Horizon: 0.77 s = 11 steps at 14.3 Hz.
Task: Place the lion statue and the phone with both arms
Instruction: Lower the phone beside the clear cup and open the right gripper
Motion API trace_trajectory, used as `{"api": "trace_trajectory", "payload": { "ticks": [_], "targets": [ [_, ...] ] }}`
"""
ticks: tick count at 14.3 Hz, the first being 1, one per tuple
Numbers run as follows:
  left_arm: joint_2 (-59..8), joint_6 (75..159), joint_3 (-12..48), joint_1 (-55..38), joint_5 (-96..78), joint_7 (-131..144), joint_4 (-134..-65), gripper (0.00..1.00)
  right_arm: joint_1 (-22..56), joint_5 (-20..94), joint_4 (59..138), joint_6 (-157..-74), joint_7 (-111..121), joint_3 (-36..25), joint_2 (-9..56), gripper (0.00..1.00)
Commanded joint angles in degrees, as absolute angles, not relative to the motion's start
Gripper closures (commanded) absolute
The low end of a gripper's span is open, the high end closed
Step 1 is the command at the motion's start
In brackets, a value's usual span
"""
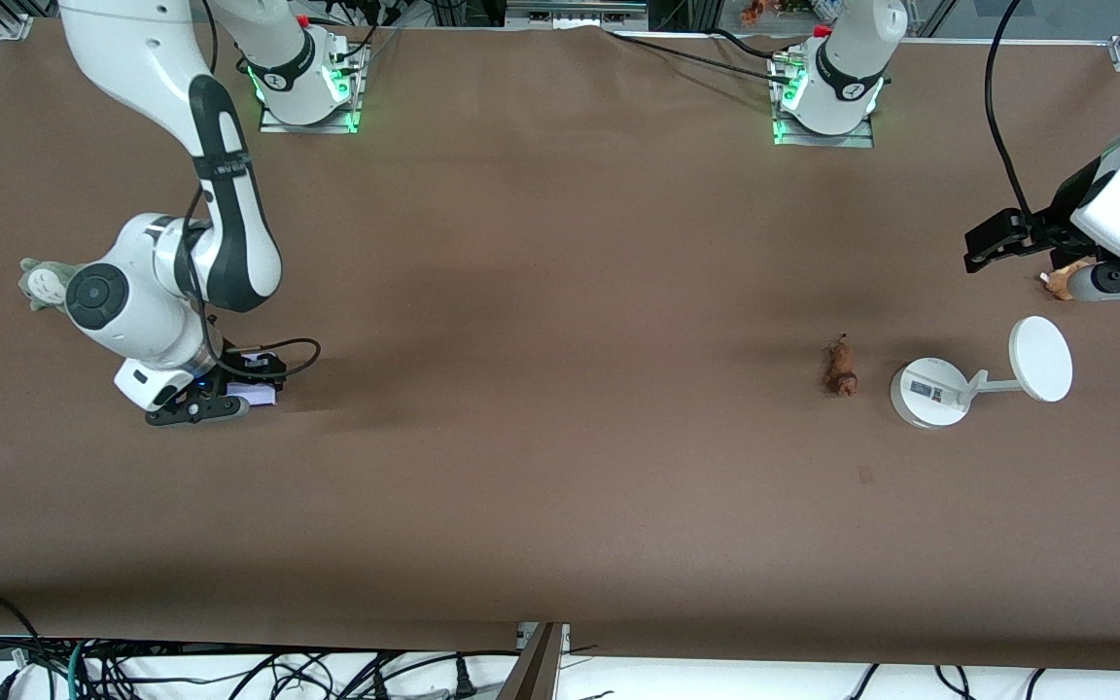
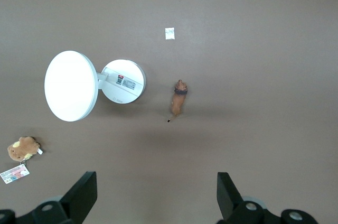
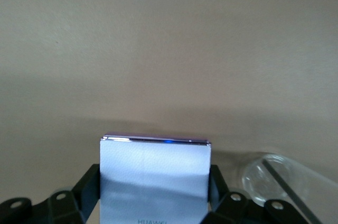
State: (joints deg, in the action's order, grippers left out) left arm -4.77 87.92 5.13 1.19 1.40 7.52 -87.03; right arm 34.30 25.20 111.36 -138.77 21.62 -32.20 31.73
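Right tool (image 1: pixel 229 397) low at the right arm's end of the surface (image 1: pixel 560 467), clamped on the phone (image 3: pixel 154 182): set it down. Left tool (image 2: pixel 156 197) gapes wide, empty, up over the lion statue (image 1: pixel 841 367) beside the white stand (image 1: pixel 929 391). The front view mostly hides the phone.

Glossy white arm shells with black joint bands, green-lit bases, looping black cables, matte black gripper (image 1: pixel 198 408) fingers (image 2: pixel 82 195).
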Motion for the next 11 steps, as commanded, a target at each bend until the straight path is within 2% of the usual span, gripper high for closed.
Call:
{"api": "trace_trajectory", "payload": {
  "ticks": [1, 4, 7, 9, 11],
  "targets": [
    [-3.7, 87.8, 5.0, 1.0, 0.1, 7.9, -87.4, 0.0, 34.4, 33.9, 112.1, -140.9, 27.6, -32.2, 33.7, 0.7],
    [-3.8, 87.5, 5.0, 1.0, 0.1, 8.0, -87.2, 0.0, 34.5, 38.8, 112.2, -142.4, 31.3, -32.1, 35.9, 0.7],
    [-3.8, 87.4, 5.0, 1.0, 0.1, 7.9, -87.2, 0.0, 34.5, 39.1, 112.2, -143.7, 31.6, -31.7, 36.7, 0.67],
    [-3.8, 87.4, 5.0, 1.0, 0.1, 7.9, -87.2, 0.0, 34.4, 39.1, 112.1, -143.8, 31.6, -31.7, 37.1, 0.45],
    [-3.8, 87.4, 5.0, 1.0, 0.1, 7.9, -87.2, 0.0, 34.4, 39.2, 112.1, -143.8, 31.6, -31.7, 37.1, 0.07]
  ]
}}
